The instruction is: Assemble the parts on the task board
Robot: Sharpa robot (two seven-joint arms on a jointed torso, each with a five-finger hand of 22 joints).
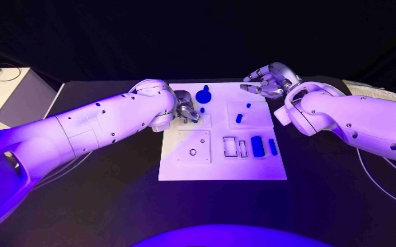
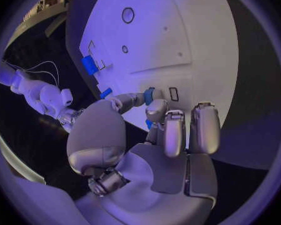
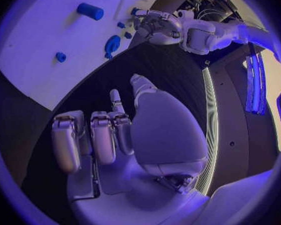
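Left robot hand [image 1: 185,111] pinches a small blue part [image 2: 149,93] at the board's [image 1: 222,170] 11 o'clock; right robot hand [image 1: 268,81] hovers empty, fingers loosely apart.

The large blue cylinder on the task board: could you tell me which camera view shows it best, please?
The head view: the large blue cylinder lies unobstructed near the task board's front right. The right wrist view doesn't show it. The left wrist view shows it small and distant.

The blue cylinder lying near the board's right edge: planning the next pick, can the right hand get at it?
Probably yes: the right hand hovers empty beyond the board, and nothing covers the blue cylinder.
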